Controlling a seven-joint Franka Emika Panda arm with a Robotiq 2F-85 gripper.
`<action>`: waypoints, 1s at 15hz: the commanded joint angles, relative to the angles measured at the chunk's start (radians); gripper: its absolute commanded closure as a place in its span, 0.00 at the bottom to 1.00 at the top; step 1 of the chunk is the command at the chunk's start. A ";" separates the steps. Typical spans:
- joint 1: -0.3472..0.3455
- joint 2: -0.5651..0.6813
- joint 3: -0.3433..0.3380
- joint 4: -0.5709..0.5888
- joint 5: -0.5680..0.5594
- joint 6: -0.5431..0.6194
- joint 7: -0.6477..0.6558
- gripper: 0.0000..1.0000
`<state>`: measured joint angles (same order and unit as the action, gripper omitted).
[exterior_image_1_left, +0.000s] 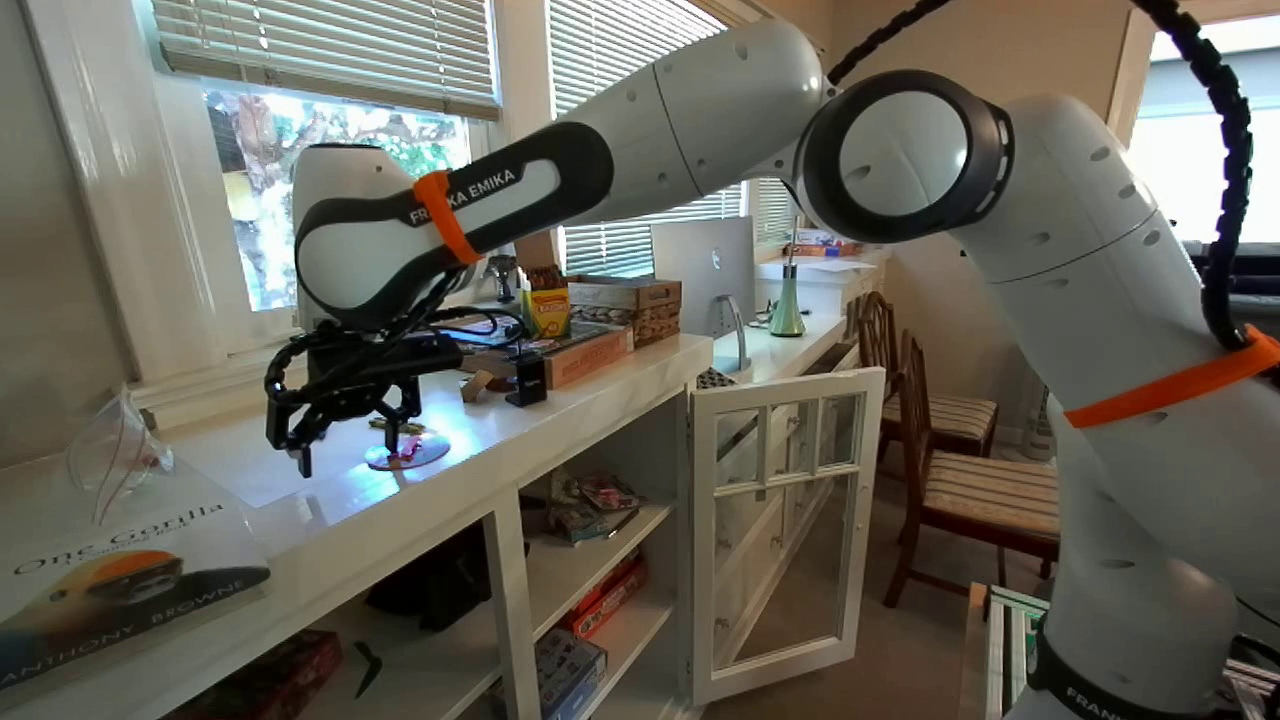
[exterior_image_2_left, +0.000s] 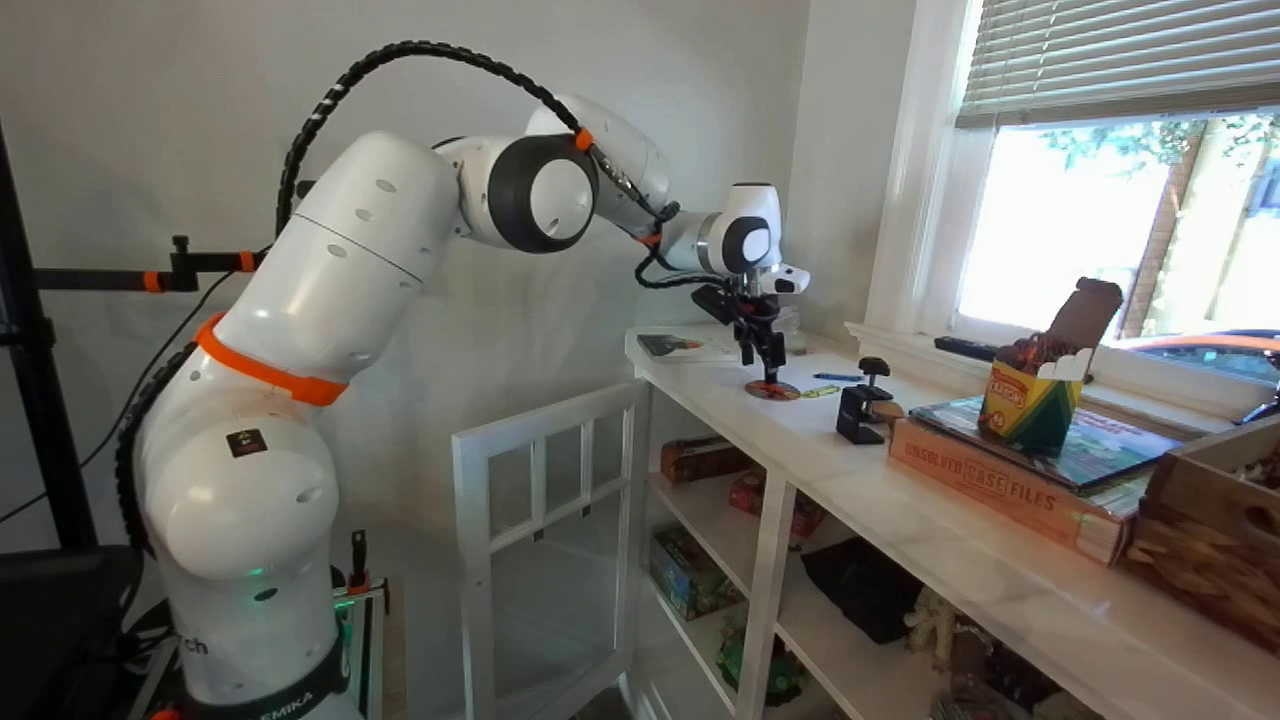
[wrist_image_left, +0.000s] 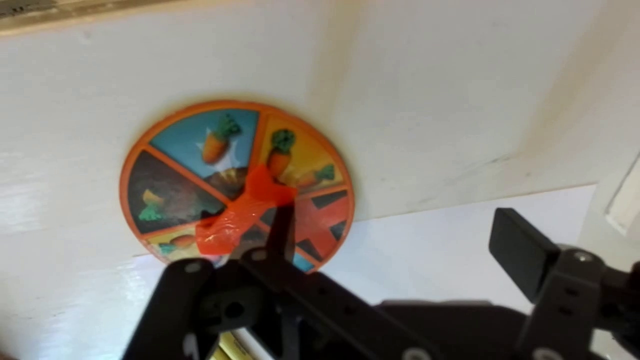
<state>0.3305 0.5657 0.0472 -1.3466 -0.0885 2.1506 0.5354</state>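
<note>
Black fingers (wrist_image_left: 522, 255) come nearest in the wrist view, the 2 of my gripper (wrist_image_left: 393, 215), spread wide apart, with the spinner's right part, a white sheet of paper (wrist_image_left: 425, 260) and counter (wrist_image_left: 435, 135) showing between them. I grip nothing. The round game spinner (wrist_image_left: 230, 180), orange-rimmed and painted with carrots, lies flat on the counter, partly beneath my left finger and mostly to its left in that view. Its red pointer (wrist_image_left: 235, 225) slants across the middle; that finger's tip overlaps the pointer's right end, and I cannot tell whether they touch.

I judge my reach to the spinner done, or close to it: in both exterior views my gripper hangs low, with 1 finger over the spinner. No hold on the spinner or its pointer is made, and neither is lifted, so a sure contact is what I would count as left.

Near the spinner lie a slim yellow piece (exterior_image_2_left: 820, 392), perhaps a crayon, and a slim blue piece (exterior_image_2_left: 838, 377). To their right in an exterior view stand a black clamp (exterior_image_2_left: 860, 410) and, nearer, a case-files box (exterior_image_2_left: 1000, 495), a crayon box (exterior_image_2_left: 1035, 405) standing above it. At the near left in an exterior view lies a gorilla book (exterior_image_1_left: 130, 590).
</note>
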 joint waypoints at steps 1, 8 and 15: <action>0.008 -0.031 -0.004 -0.035 -0.006 -0.025 -0.010 0.00; 0.010 -0.035 -0.006 -0.040 -0.015 -0.047 -0.011 0.00; 0.010 -0.040 -0.009 -0.047 -0.026 -0.061 -0.009 0.00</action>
<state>0.3335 0.5569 0.0461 -1.3530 -0.1017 2.1107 0.5286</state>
